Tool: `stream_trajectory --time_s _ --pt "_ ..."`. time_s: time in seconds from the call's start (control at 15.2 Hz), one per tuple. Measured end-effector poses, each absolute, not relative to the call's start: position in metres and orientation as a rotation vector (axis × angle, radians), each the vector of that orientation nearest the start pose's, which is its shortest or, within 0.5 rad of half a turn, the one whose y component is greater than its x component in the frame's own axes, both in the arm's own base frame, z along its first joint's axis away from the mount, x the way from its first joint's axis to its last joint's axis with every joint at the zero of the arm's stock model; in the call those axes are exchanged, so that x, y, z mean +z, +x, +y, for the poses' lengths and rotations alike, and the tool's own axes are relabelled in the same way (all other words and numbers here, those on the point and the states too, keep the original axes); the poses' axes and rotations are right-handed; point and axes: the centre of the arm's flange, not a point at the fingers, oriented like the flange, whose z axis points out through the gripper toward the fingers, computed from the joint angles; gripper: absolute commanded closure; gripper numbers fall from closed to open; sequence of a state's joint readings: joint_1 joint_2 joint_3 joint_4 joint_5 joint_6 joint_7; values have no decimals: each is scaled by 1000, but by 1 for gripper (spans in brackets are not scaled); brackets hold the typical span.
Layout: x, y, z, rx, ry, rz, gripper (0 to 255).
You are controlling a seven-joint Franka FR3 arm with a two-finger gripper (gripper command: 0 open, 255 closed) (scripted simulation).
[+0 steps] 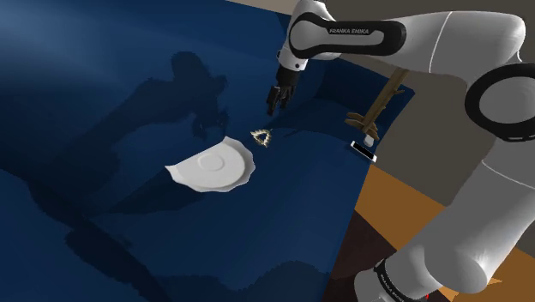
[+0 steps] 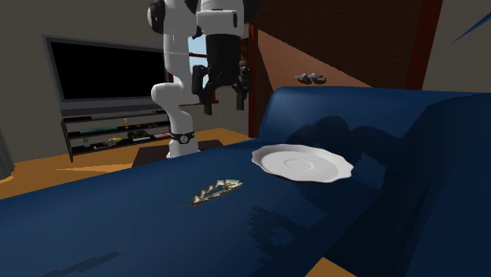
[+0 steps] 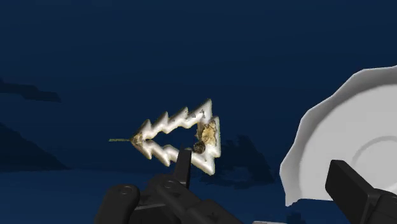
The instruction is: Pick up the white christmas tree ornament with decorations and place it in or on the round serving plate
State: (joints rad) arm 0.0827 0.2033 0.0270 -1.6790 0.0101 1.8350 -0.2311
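A white tree-shaped ornament with gold trim lies flat on the dark blue cushioned surface, just beside the rim of the round white plate with a wavy edge. My black gripper hangs above the ornament, clear of it, with its fingers apart and nothing between them. In the second exterior view the ornament lies nearer the camera than the plate, and the gripper is well above both. In the wrist view the ornament lies beyond one fingertip and the plate beside the other; the gripper is open.
A brown wooden piece and a small white-and-black item sit at the blue surface's edge near the arm. A television on a low shelf unit stands behind the stand. A small dark object rests on the raised blue back.
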Motion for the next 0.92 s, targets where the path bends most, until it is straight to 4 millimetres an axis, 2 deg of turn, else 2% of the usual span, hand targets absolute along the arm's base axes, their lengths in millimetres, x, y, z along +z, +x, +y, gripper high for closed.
stream_trajectory --time_s 0.26,0.4,0.79,0.92 --pt "453 661 82 108 -3078 -588 0" --pt "445 667 86 113 -3078 -598 0" --pt "414 667 88 115 -3078 -601 0" --pt "411 666 87 115 -3078 -601 0"
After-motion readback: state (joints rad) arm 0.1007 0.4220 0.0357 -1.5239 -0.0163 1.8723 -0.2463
